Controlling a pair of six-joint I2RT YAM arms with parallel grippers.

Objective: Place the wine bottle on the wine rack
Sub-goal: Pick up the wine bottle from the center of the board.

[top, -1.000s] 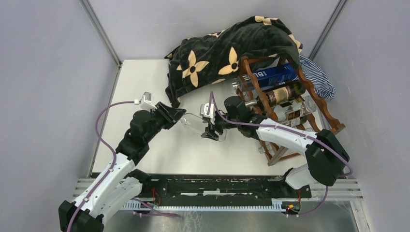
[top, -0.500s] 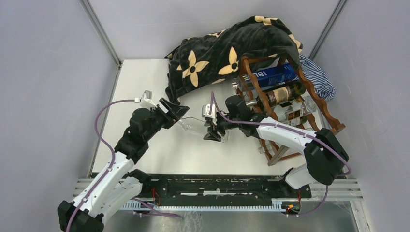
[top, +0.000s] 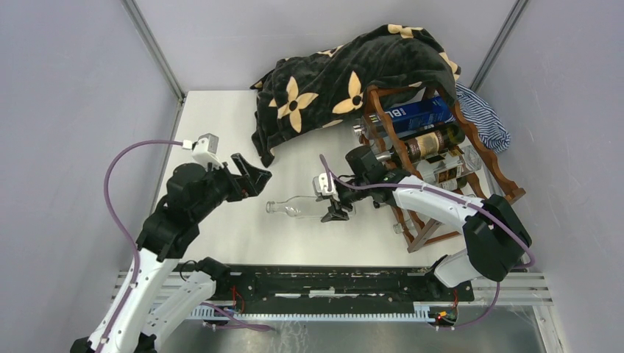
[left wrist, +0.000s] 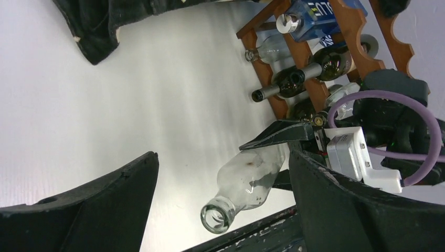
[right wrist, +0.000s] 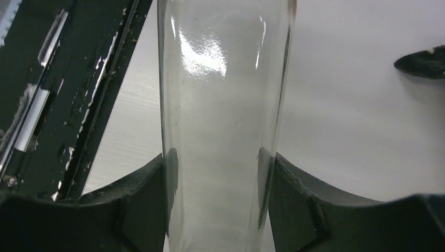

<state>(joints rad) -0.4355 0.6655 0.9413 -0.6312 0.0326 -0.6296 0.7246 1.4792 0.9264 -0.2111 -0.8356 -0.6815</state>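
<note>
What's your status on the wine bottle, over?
Left gripper open, empty. Right gripper shut on wine bottle, not yet on wine rack. Black blanket drapes the rack's top.

The wine bottle (top: pixel 298 208) was clear, colourless glass, held above a white table (top: pixel 213 118). The wine rack (top: pixel 508 185) by the table's right edge was dark reddish-brown. It held a blue carton (top: pixel 416 115) with white lettering and a dark bottle (top: pixel 434 141) with a tan label. Near the far edge lay a black blanket (top: pixel 324 81) patterned with cream flowers, and a blue-and-white striped cloth (top: pixel 486 121).
</note>
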